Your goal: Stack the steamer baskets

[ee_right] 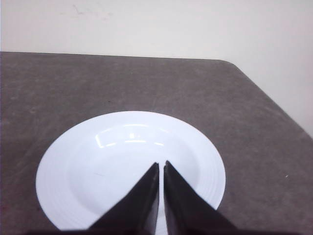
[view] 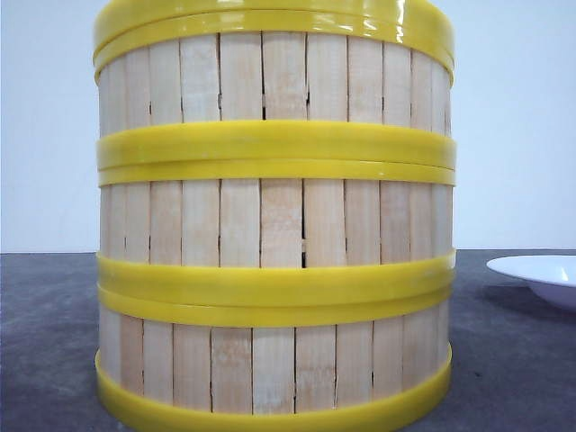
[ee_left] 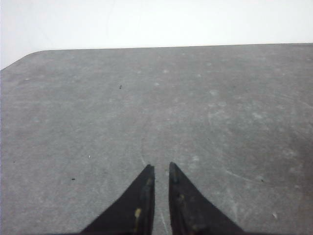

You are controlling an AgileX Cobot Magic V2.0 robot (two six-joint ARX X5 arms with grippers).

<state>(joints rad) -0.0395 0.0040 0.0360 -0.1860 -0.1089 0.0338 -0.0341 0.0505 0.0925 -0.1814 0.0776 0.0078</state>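
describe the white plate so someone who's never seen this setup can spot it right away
Start at the tall stack of steamer baskets filling the front view on the dark grey table. To its right, apart from it, sits the white plate, with the right tool over it. It alone is white, shallow, smooth and glossy, without slats or yellow rims.

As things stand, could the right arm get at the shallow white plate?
Probably yes: the right gripper, fingers nearly closed and empty, hangs directly over the shallow white plate, with nothing between them. The plate is empty.
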